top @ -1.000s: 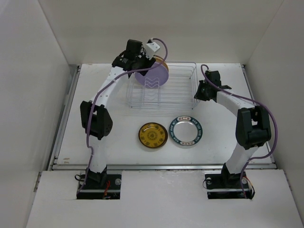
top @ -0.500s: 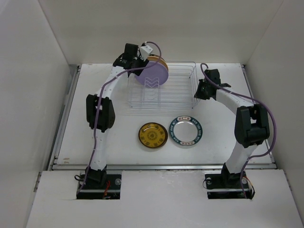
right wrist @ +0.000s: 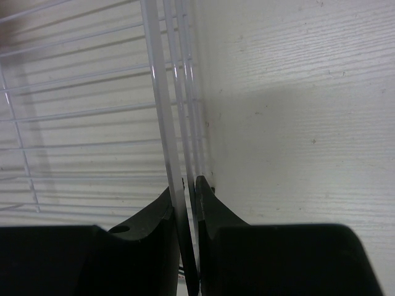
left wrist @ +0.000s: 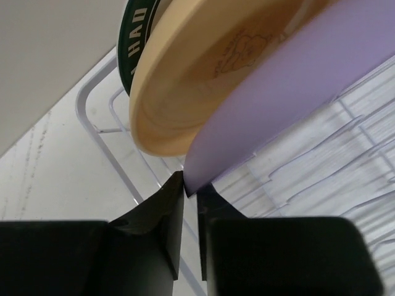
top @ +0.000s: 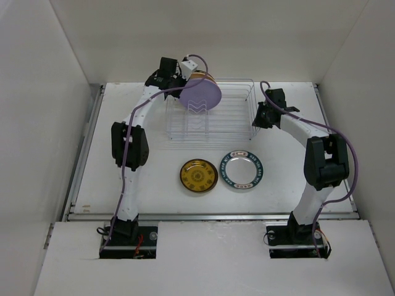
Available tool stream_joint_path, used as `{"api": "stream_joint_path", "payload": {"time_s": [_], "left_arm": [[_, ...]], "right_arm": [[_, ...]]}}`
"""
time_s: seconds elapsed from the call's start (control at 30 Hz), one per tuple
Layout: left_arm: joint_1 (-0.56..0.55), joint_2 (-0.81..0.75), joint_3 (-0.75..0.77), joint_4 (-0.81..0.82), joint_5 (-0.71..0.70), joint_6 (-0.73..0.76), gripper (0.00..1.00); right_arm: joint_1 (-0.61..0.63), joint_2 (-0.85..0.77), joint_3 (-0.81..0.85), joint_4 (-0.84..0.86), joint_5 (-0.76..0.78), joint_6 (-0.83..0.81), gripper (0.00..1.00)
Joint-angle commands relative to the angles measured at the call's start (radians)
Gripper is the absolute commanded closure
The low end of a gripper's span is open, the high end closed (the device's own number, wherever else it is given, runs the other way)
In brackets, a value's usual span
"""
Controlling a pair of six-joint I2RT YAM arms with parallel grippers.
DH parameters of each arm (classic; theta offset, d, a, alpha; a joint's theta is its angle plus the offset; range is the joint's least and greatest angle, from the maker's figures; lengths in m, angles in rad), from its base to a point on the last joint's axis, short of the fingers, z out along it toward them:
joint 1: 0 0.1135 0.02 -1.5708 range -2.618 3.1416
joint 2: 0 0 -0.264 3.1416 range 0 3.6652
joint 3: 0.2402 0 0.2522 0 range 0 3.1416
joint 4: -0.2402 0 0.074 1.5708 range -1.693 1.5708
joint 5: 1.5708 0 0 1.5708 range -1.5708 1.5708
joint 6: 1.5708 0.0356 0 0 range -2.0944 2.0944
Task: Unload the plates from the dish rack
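The rack (top: 213, 114) is thin wire with a smooth, glossy silver-white coat that catches the light. The lavender plate (left wrist: 296, 80) looks smooth and matt, like plastic. The pale yellow plate (left wrist: 203, 68) has a soft satin sheen and a faint print. In the lower middle of the overhead view, the gold plate (top: 198, 176) is glossy and the teal-rimmed plate (top: 241, 169) has a slight shine. The table (right wrist: 296, 92) is matt white with a fine, wood-like grain. The fingers of the left gripper (left wrist: 190, 184) and the right gripper (right wrist: 185, 188) are matt black plastic.
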Motion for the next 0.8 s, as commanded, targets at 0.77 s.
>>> {"api": "stream_joint_path", "payload": {"time_s": [0.77], "left_arm": [[0.080,-0.214,0.131,-0.181,0.343,-0.424,1.00]], "right_arm": [[0.003,0.019,0.021,0.039,0.007,0.028,0.82]]}}
